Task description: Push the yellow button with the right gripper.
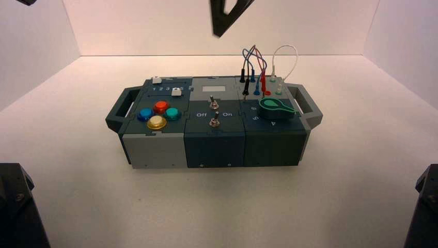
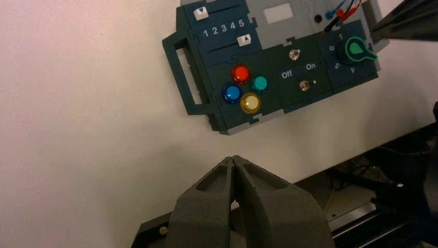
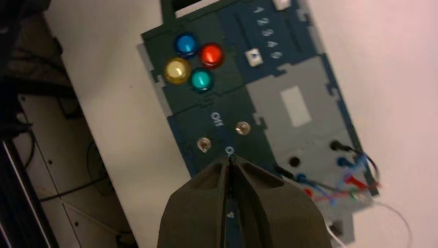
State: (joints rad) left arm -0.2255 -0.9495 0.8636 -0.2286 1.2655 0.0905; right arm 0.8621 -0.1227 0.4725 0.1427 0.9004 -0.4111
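Note:
The yellow button (image 1: 156, 123) is the front one of a cluster of round buttons on the left part of the box (image 1: 155, 150), with red (image 1: 160, 106), blue (image 1: 145, 114) and teal (image 1: 172, 113) beside it. It also shows in the left wrist view (image 2: 250, 103) and the right wrist view (image 3: 177, 70). My right gripper (image 1: 218, 34) hangs shut high above the back middle of the box, holding nothing; in its own view its tip (image 3: 229, 157) lies over the toggle switches, well away from the yellow button. My left gripper (image 2: 233, 157) is shut and empty, off to the box's left.
Two toggle switches (image 1: 214, 112) stand in the middle section by "Off" and "On". A green knob (image 1: 276, 107) and plugged wires (image 1: 256, 64) fill the right section. Two sliders (image 1: 166, 86) sit behind the buttons. Handles (image 1: 118, 111) stick out at both ends. Black arm bases (image 1: 15, 206) flank the front corners.

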